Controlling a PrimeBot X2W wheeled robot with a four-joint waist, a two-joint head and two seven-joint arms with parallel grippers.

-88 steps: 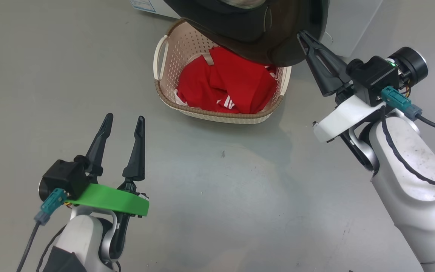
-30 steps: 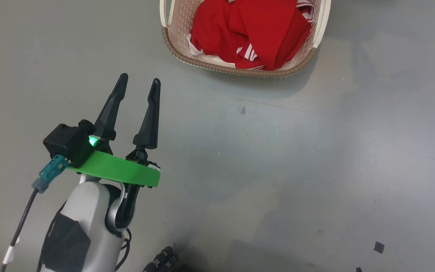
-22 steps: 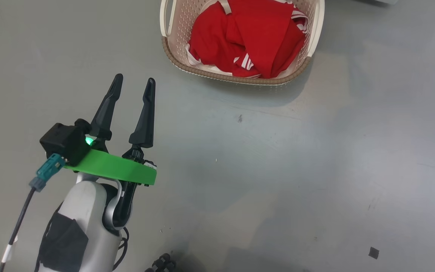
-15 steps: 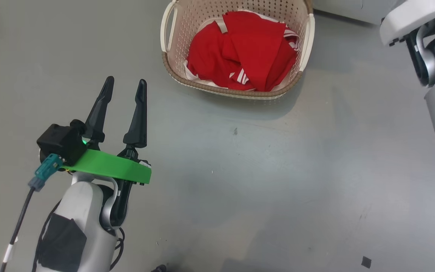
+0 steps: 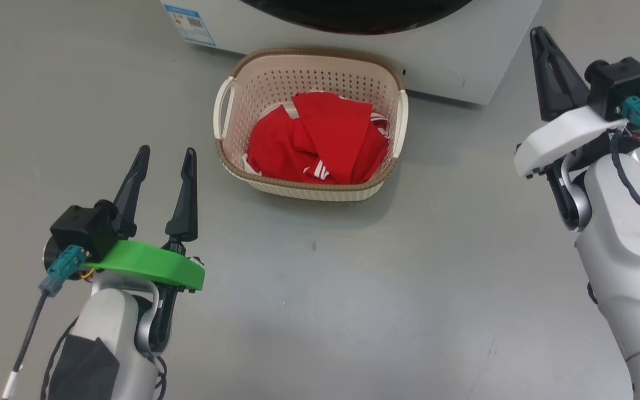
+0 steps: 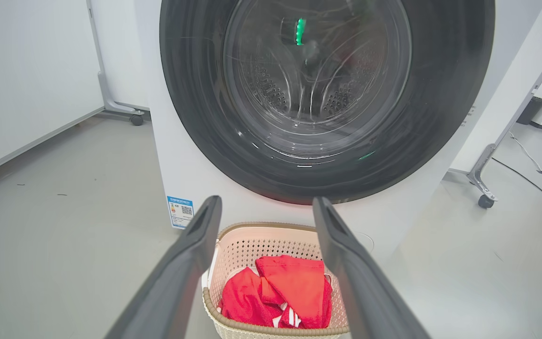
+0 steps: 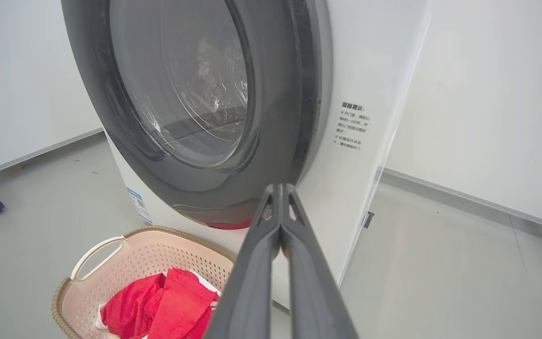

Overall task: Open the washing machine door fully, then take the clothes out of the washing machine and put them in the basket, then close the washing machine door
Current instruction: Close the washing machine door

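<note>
The washing machine (image 5: pixel 464 61) stands at the top of the head view, and the washing machine door (image 6: pixel 195 94) lies shut flat against its front, the steel drum visible through the glass. The cream basket (image 5: pixel 309 191) sits on the floor right in front of it, and the red clothes (image 5: pixel 314 144) lie bunched inside. My left gripper (image 5: pixel 166 153) hangs open and empty, to the left of the basket and nearer me. My right gripper (image 5: pixel 538 33) is shut on nothing, off to the basket's right near the machine's corner. The right wrist view looks past the shut fingertips (image 7: pixel 278 188) at the door (image 7: pixel 181 94) and basket (image 7: pixel 158 256).
A blue sticker (image 5: pixel 189 22) marks the machine's lower left front. White panels on wheeled frames (image 6: pixel 485 200) stand on both sides of the machine, with a cable (image 6: pixel 534 174) on the floor to the right. Open grey floor (image 5: pixel 353 289) lies between me and the basket.
The door, open over the basket with my right gripper at its rim, now lies shut. The head camera has tilted up, bringing machine and right arm into view. The left gripper stays open.
</note>
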